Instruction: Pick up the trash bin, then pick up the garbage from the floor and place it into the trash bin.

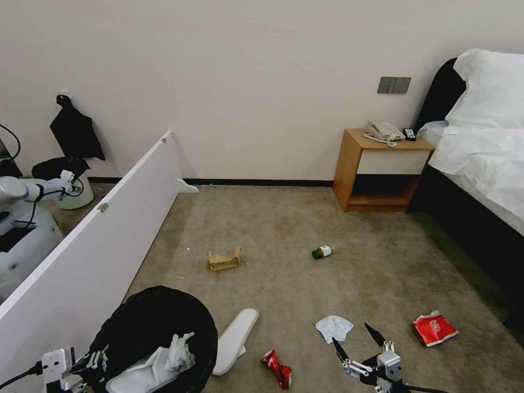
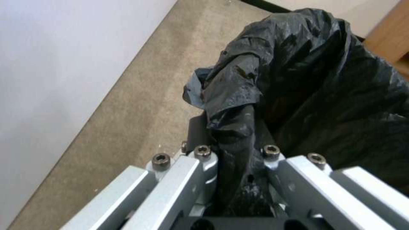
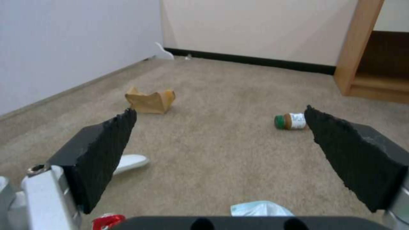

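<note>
The trash bin (image 1: 136, 327), lined with a crinkled black bag, hangs at the lower left with a white slipper and tissue inside. My left gripper (image 1: 90, 363) is shut on its rim; the left wrist view shows the bag (image 2: 306, 80) pinched in the gripper (image 2: 234, 143). My right gripper (image 1: 355, 335) is open well above the carpet, beside a crumpled tissue (image 1: 334, 327). Nearby garbage: a crushed red can (image 1: 277, 368), a white slipper (image 1: 236, 338), a red packet (image 1: 434, 328), a brown paper bag (image 1: 224, 260) and a green-capped bottle (image 1: 322, 251). Between the open fingers (image 3: 106, 143) lie the paper bag (image 3: 150, 100) and bottle (image 3: 292, 121).
A long white panel (image 1: 93, 240) stands along the left. Behind it are another robot (image 1: 27, 218) and a second bin (image 1: 71, 191). A wooden nightstand (image 1: 382, 169) and a bed (image 1: 480, 164) close the right side. Open carpet lies between.
</note>
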